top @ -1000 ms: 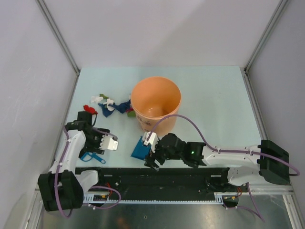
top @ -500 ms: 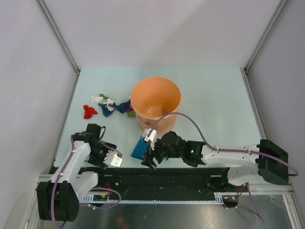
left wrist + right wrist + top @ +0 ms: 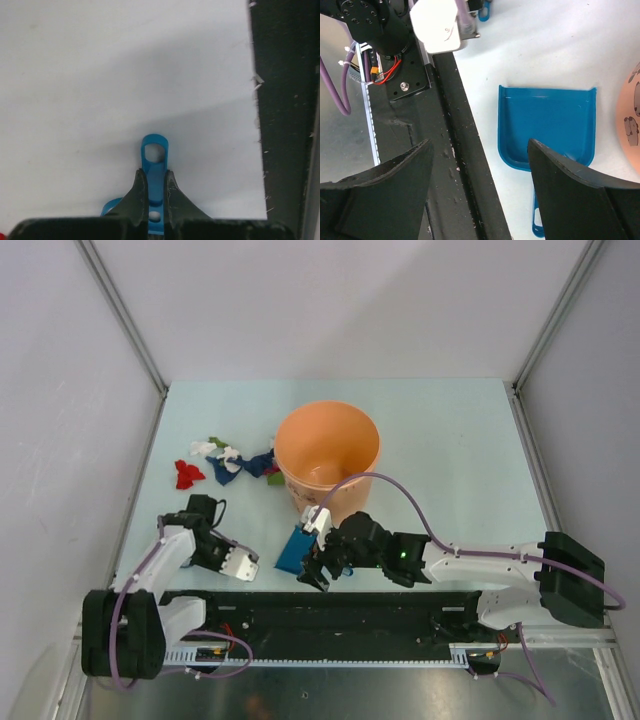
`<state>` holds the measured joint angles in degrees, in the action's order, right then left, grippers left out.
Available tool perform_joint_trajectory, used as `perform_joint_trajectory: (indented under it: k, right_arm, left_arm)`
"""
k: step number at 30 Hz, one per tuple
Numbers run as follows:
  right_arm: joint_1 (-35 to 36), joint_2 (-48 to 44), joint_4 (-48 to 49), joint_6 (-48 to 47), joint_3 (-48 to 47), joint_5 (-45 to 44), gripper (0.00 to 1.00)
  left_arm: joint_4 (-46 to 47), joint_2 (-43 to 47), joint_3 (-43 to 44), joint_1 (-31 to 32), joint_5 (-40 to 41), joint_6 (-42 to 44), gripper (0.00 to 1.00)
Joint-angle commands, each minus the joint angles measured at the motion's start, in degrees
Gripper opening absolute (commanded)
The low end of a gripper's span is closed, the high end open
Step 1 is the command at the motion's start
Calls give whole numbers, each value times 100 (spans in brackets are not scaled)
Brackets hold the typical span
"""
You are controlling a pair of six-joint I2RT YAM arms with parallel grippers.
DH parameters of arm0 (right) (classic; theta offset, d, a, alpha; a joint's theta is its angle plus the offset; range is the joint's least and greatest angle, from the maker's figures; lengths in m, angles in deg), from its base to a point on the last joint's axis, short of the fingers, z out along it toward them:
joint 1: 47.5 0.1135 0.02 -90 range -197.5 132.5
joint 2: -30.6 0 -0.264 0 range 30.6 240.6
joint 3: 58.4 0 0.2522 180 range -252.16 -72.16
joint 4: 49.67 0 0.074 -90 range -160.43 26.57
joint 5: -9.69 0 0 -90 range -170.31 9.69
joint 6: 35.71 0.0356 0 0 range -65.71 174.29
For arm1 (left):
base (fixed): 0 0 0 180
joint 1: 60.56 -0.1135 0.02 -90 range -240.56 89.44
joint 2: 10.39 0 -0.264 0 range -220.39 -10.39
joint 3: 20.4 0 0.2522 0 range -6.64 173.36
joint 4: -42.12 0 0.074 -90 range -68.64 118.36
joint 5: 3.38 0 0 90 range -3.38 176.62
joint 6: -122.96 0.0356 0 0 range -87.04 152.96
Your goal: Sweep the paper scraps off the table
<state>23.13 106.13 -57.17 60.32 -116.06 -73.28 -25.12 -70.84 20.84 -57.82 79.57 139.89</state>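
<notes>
The paper scraps lie in a loose row on the table, left of the orange bucket, with a red one furthest left. My left gripper is shut on the blue brush handle low over the table, near the front edge. In the top view its wrist hides the brush. My right gripper stands open over the front rail and the near end of the blue dustpan, touching nothing. The dustpan lies flat, its mouth towards the left.
An orange bucket stands mid-table, just beyond the dustpan. The black front rail runs close beside the brush. Grey walls close in the left, right and back of the table.
My left arm came back from near the red scrap towards the front edge, went down over the brush and shut on its handle. The right arm barely moved.
</notes>
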Motion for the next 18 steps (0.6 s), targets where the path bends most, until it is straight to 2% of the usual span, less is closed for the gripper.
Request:
perform_joint_trajectory:
  k: [1, 6, 10, 15, 17, 18]
  right_arm:
    - [-14, -56, 156, 66, 4, -69, 79]
    - [-32, -204, 77, 337, 4, -412, 78]
    - [-41, -485, 156, 672, 4, -929, 78]
    - [126, -767, 410, 1138, 4, -1719, 75]
    - [363, -846, 708, 1217, 4, -2028, 75]
    - [433, -873, 840, 1235, -4, -2239, 75]
  left_arm:
    - [425, -661, 72, 16, -507, -187, 0]
    - [434, -803, 985, -2, -1508, -1621, 0]
    - [426, -355, 1469, -151, -2431, -2701, 0]
    - [364, 41, 1944, -257, -2986, -3897, 0]
    - [346, 182, 2233, -448, -3423, -4688, 0]
    - [346, 226, 2365, -476, -3617, -5343, 0]
